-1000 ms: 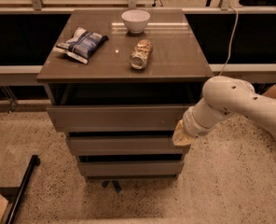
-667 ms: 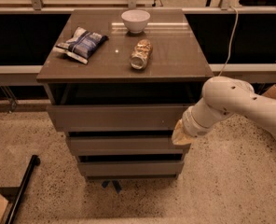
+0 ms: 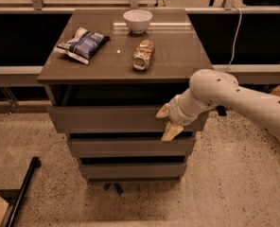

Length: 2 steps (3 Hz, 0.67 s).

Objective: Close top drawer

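The top drawer (image 3: 107,119) is the widest grey front, just under the brown tabletop (image 3: 178,56). It stands pulled out a little, with a dark gap above its front panel. My gripper (image 3: 167,122) is at the right part of that front panel, at the end of the white arm (image 3: 234,98) that reaches in from the right. Its two cream fingertips (image 3: 171,132) are spread apart, one above the other, against the panel. It holds nothing.
Two narrower drawer fronts (image 3: 130,146) sit below the top one. On the tabletop lie a chip bag (image 3: 82,44), a white bowl (image 3: 137,20) and a can on its side (image 3: 143,54). A black pole (image 3: 24,188) lies on the speckled floor at the lower left.
My gripper has moved left and slightly up along the top drawer's front. The drawer front looks about where it was.
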Tool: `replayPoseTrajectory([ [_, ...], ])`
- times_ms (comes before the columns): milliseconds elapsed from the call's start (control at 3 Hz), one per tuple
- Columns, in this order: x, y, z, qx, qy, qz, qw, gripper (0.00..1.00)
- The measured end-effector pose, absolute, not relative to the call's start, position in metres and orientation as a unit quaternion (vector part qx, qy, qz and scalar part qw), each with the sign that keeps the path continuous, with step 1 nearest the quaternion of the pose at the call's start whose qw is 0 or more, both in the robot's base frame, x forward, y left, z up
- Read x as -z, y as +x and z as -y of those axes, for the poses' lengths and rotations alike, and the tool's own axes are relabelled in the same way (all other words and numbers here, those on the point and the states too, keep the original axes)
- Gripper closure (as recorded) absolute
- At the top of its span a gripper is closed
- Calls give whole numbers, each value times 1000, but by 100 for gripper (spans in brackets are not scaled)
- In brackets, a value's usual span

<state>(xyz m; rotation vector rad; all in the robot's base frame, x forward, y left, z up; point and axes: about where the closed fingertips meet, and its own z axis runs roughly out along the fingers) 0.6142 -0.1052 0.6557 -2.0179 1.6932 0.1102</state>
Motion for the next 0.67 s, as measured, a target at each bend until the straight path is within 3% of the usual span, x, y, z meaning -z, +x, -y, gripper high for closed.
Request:
replayPoseTrajectory([
  [667,-658,618,103,-39,-741,-621,254,0],
])
